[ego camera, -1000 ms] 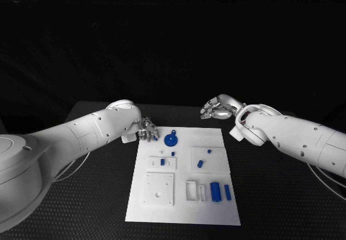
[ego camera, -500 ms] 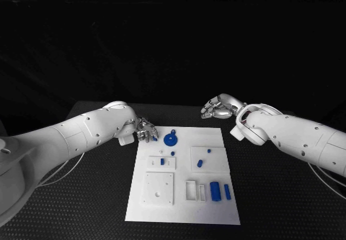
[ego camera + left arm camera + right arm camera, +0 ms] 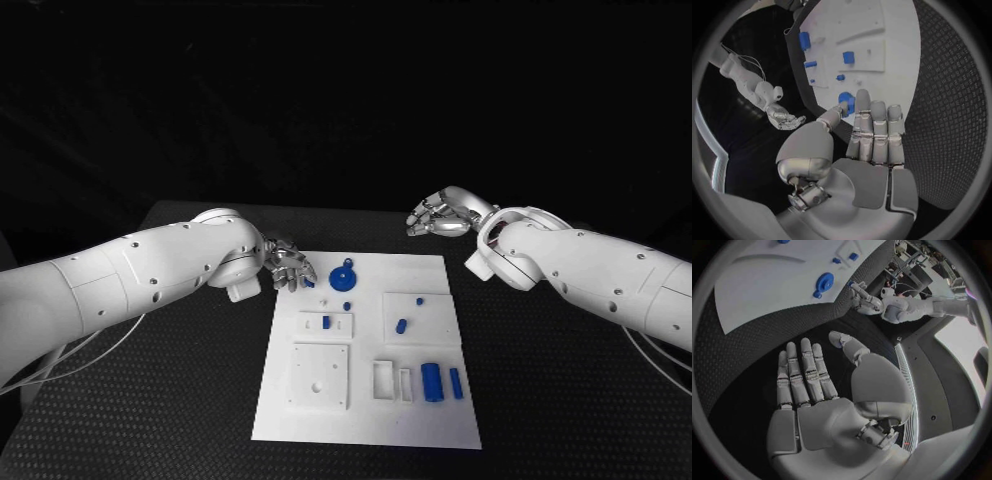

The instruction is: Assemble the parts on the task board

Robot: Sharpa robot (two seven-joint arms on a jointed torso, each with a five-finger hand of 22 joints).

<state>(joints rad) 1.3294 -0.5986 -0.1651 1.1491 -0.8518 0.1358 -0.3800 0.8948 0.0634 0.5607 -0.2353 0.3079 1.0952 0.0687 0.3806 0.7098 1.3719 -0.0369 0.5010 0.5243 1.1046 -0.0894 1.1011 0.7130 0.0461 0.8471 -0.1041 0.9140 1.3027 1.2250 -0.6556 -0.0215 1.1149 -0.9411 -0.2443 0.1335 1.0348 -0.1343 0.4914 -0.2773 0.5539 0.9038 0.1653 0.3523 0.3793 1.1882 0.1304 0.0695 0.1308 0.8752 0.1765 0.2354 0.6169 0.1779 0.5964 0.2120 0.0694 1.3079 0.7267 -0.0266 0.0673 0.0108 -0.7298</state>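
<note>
The white task board [image 3: 368, 420] lies mid-table. A round blue part [image 3: 343, 278] sits near its far edge, small blue parts [image 3: 401, 325] stand in the middle blocks, and two blue cylinders [image 3: 430, 380] lie at the near right. My left hand [image 3: 289, 268] hovers at the board's far left corner, just left of the round part, fingers closed around a small blue part. In the left wrist view its fingertips [image 3: 862, 97] hold the small blue part. My right hand [image 3: 444, 217] hangs past the far right corner, off the board; in its wrist view the right hand [image 3: 807, 385] is spread and bare.
White raised blocks [image 3: 319, 378] and a slotted holder [image 3: 382, 381] sit on the board's near half. Black textured table [image 3: 577, 400] surrounds the board on all sides. The right wrist view shows my left hand [image 3: 862, 299] beyond the round blue part [image 3: 824, 281].
My left hand has crept slightly nearer along the board's far left corner as the left arm swung outward. The right hand has barely shifted.
</note>
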